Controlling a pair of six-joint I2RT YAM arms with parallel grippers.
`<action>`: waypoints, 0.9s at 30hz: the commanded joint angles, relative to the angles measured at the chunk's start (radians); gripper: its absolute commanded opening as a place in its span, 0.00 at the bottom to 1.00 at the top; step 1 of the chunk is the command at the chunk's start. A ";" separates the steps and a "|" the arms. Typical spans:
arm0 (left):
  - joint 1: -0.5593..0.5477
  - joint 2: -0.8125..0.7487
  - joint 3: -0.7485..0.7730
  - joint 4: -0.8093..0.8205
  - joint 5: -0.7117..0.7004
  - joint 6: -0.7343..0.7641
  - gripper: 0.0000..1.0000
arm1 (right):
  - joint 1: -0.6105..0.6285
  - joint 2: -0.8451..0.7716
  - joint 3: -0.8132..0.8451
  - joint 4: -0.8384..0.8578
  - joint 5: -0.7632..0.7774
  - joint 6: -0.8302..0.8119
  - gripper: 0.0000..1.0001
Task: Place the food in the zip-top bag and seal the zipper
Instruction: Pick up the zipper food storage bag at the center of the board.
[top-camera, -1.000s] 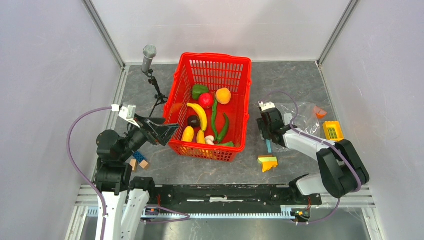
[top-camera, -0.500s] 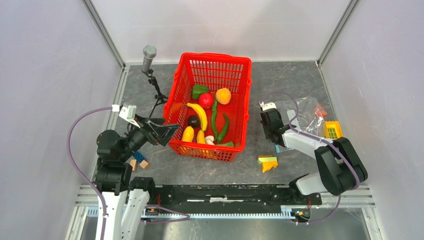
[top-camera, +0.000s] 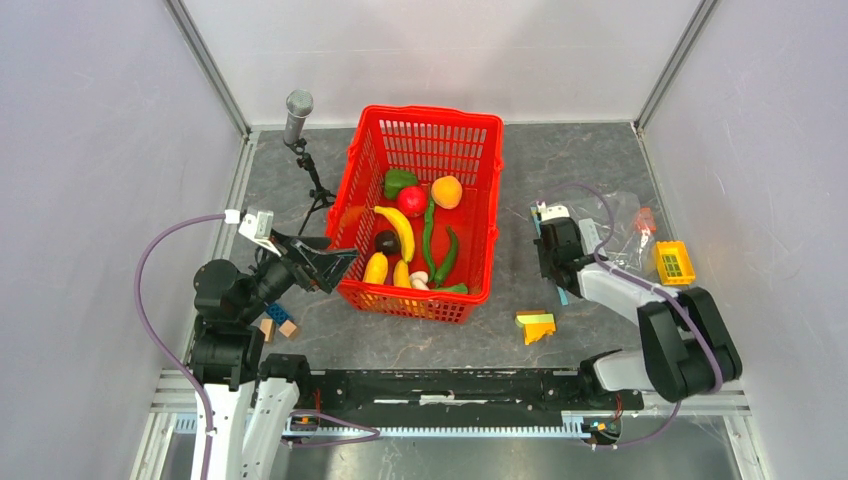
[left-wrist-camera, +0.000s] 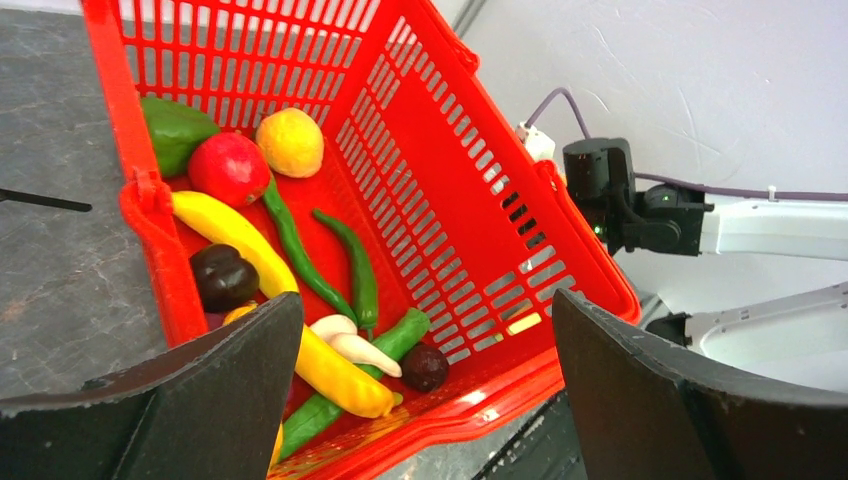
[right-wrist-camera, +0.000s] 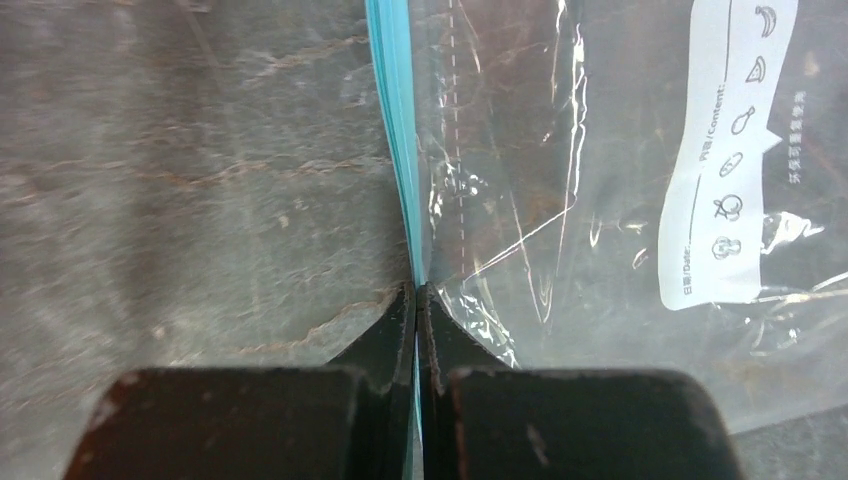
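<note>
The food lies in the red basket: a yellow banana (top-camera: 398, 230), a red apple (top-camera: 411, 200), an orange (top-camera: 447, 191), a dark eggplant (top-camera: 387, 241), green peppers (top-camera: 436, 250) and a white mushroom (top-camera: 420, 282). The left wrist view shows the same banana (left-wrist-camera: 225, 225), apple (left-wrist-camera: 230, 168) and mushroom (left-wrist-camera: 350, 340). My left gripper (top-camera: 325, 268) hovers wide open at the basket's near left corner, holding nothing. The clear zip-top bag (top-camera: 618, 222) lies flat to the right of the basket. My right gripper (right-wrist-camera: 417, 292) is shut on its light blue zipper (right-wrist-camera: 393, 120).
The red basket (top-camera: 430, 125) fills the table's middle. A microphone on a tripod (top-camera: 297, 110) stands to its left. A yellow-green-orange block stack (top-camera: 535, 325) lies near the front. A yellow crate (top-camera: 673, 262) sits beside the bag. Small blocks (top-camera: 280, 320) lie by the left arm.
My right gripper has closed on the bag's blue strip and shifted to the right, taking the bag with it. The left arm has stayed still.
</note>
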 joint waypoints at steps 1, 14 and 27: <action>0.006 0.034 0.095 0.005 0.086 0.052 1.00 | -0.036 -0.153 -0.020 0.064 -0.202 0.048 0.00; -0.005 0.153 0.297 0.087 0.184 -0.040 0.98 | -0.038 -0.547 -0.006 -0.074 -0.298 0.174 0.00; -0.309 0.340 0.463 -0.041 -0.141 0.111 0.94 | -0.037 -0.650 0.042 -0.159 -0.353 0.205 0.00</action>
